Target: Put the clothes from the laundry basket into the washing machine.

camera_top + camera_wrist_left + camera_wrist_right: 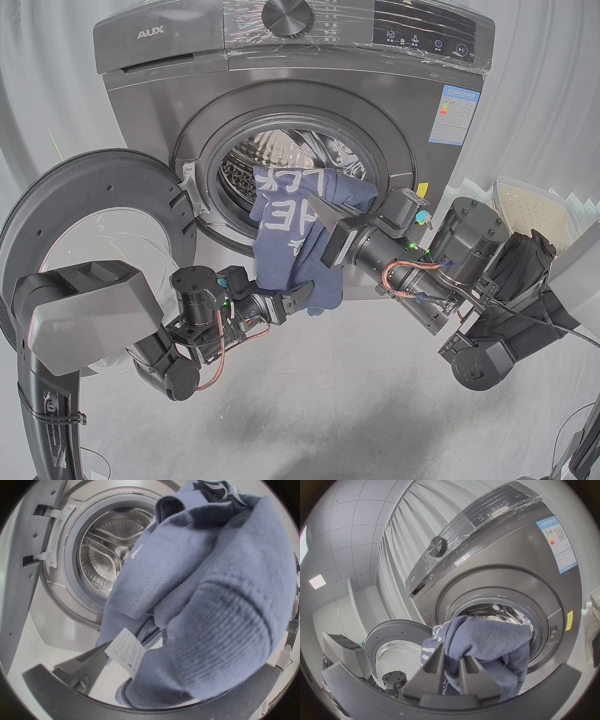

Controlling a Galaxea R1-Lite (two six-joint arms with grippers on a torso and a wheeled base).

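Hanging bunched — a navy sweatshirt [278,250], white-lettered.

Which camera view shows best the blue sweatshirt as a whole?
The head view: the blue sweatshirt hangs whole from the right gripper before the drum opening. The left wrist view gives its ribbed cuff and care label close up; the right wrist view, its bunched top.
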